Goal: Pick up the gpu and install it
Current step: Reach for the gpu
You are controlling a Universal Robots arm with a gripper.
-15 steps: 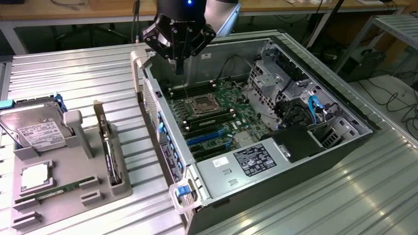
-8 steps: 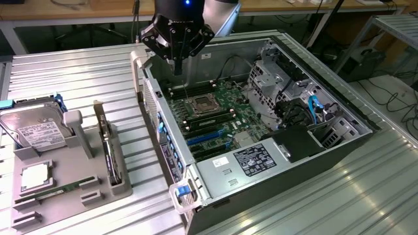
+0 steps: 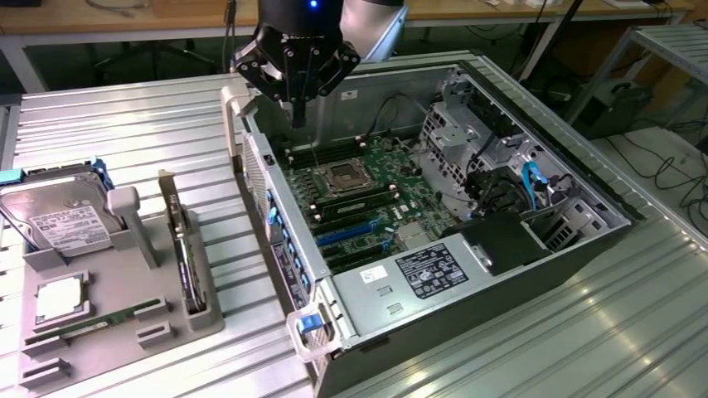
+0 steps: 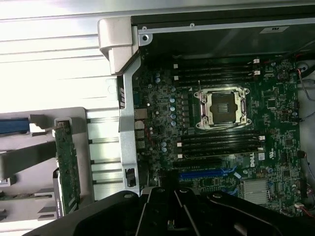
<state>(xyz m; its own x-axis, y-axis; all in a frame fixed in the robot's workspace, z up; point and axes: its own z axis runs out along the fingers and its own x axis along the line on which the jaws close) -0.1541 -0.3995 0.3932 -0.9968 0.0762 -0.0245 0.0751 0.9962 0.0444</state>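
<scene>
The gpu [image 3: 184,253] stands on its edge in a slot of the grey holder [image 3: 166,319] at the exterior view's left, its silver bracket at the far end. In the wrist view the gpu [image 4: 67,164] appears as a thin green card beside the case wall. My gripper [image 3: 297,114] hangs above the far left corner of the open computer case [image 3: 332,290], over the motherboard [image 3: 366,195]. Its fingers are shut to a point with nothing between them. It is well away from the gpu. The gripper's black housing [image 4: 187,214] shows in the wrist view.
A silver hard drive [image 3: 61,220] with a white label, a CPU chip [image 3: 55,298] and a narrow memory stick [image 3: 94,325] also sit in the holder. The motherboard has an empty CPU socket [image 4: 224,105] and blue card slots [image 4: 206,173]. The case wall [image 4: 127,132] stands between holder and board.
</scene>
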